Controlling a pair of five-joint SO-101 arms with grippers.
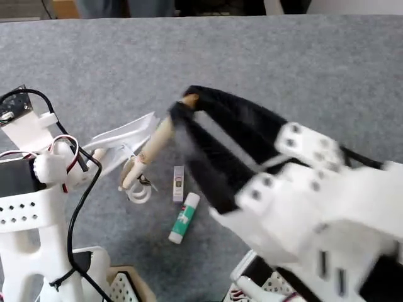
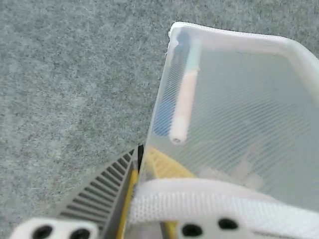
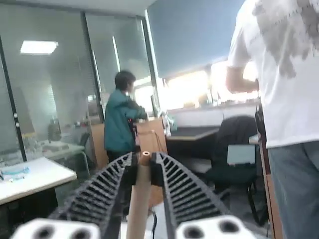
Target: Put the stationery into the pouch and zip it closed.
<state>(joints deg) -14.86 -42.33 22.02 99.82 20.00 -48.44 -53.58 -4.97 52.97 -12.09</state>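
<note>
Clamping a beige pen [image 1: 154, 145] in its black jaws, the right gripper [image 1: 186, 107] slants it toward the clear pouch [image 2: 239, 99], pinched by the left gripper [image 2: 141, 160].

- grey, felt-looking tabletop [image 1: 283, 63]
- office behind it: glass partitions [image 3: 50, 109], ceiling light panel [image 3: 39, 47] lit
- white desk [image 3: 30, 177] by the glass
- black office chair [image 3: 234, 149] below a bright far window [image 3: 199, 87]

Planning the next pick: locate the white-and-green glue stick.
High view: the white-and-green glue stick lies on the grey table, lower centre, close beside a small white bar.
</note>
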